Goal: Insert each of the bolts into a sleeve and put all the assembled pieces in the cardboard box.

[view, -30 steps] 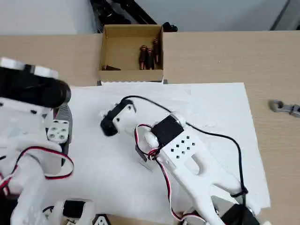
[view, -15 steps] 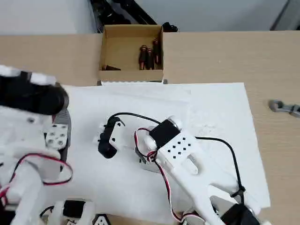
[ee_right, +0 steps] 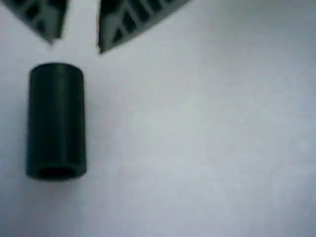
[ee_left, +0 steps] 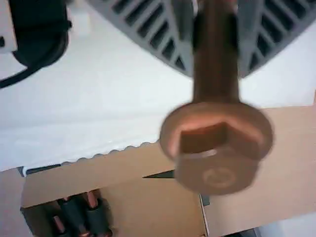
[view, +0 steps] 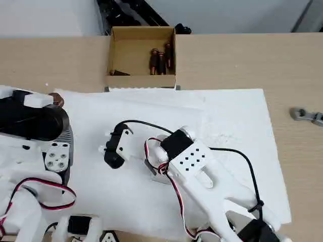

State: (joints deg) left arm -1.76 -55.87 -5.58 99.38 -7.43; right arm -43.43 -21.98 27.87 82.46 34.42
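My left gripper [ee_left: 216,74] is shut on a copper bolt [ee_left: 217,143], shaft between the grey fingers and hex head pointing away. In the high view that bolt's head [view: 57,100] shows at the tip of the left arm, near the paper's left edge. The cardboard box [view: 117,56] stands at the far side, with dark sleeved bolts [view: 160,60] lying inside; the box [ee_left: 123,197] and its assembled pieces [ee_left: 79,219] lie beyond the held bolt. My right gripper [ee_right: 75,45] hangs open just above a black sleeve [ee_right: 56,121] lying on its side on the paper. The right gripper [view: 154,170] is mid-table.
A white paper sheet [view: 227,121] covers the wooden table's middle. A small metal clip [view: 305,115] lies on the bare wood at the far right. Dark gear [view: 126,12] sits behind the box. The right arm's cable [view: 237,151] loops over the paper.
The right arm has drawn back toward the near edge and its wrist has swung left. The left arm has shifted toward the near side, and the bolt's head now shows at its tip.
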